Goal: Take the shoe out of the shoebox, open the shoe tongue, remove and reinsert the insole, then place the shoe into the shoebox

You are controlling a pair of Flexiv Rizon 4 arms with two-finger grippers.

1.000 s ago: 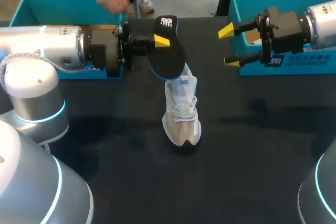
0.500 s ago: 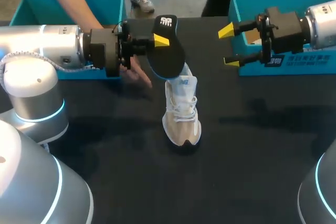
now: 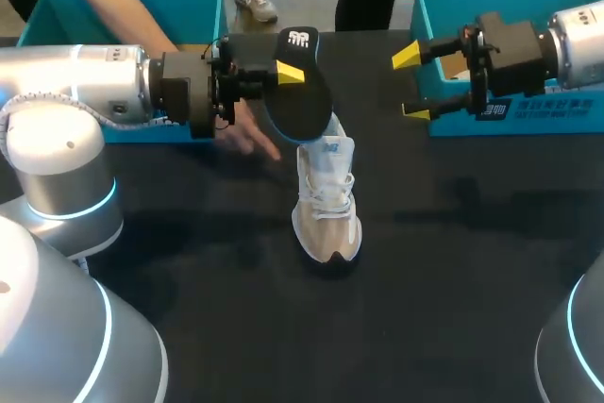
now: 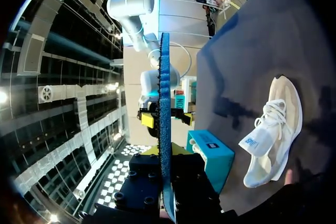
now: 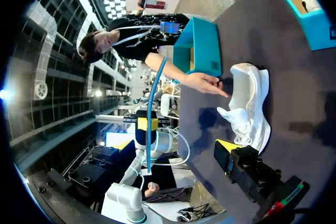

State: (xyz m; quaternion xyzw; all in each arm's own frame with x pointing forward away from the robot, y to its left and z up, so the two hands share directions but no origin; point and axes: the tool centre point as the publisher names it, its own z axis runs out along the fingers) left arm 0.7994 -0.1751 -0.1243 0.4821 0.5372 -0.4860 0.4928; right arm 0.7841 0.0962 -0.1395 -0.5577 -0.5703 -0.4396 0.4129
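Observation:
My left gripper [image 3: 283,75] comes in from the left and is shut on a black insole with a blue edge [image 3: 302,99], holding it in the air above the shoe's heel. In the left wrist view the insole [image 4: 164,103] stands edge-on between my fingers. The white and beige shoe [image 3: 327,203] rests on the black table, toe toward me, its tongue pulled up; it also shows beside the insole [image 4: 273,129]. My right gripper [image 3: 411,84] hangs open by the right shoebox, holding nothing. From its wrist the shoe [image 5: 251,107] lies ahead.
A teal shoebox [image 3: 193,8] stands at the back left and another teal shoebox [image 3: 425,16] at the back right. A person's hand [image 3: 250,136] reaches over the table just under my left gripper, fingers pointing at the shoe; the same hand [image 5: 207,83] shows in the right wrist view.
A person's arm has come down past the left shoebox, and the hand now lies low beside the shoe. Both arms, the insole and the shoe have stayed put.

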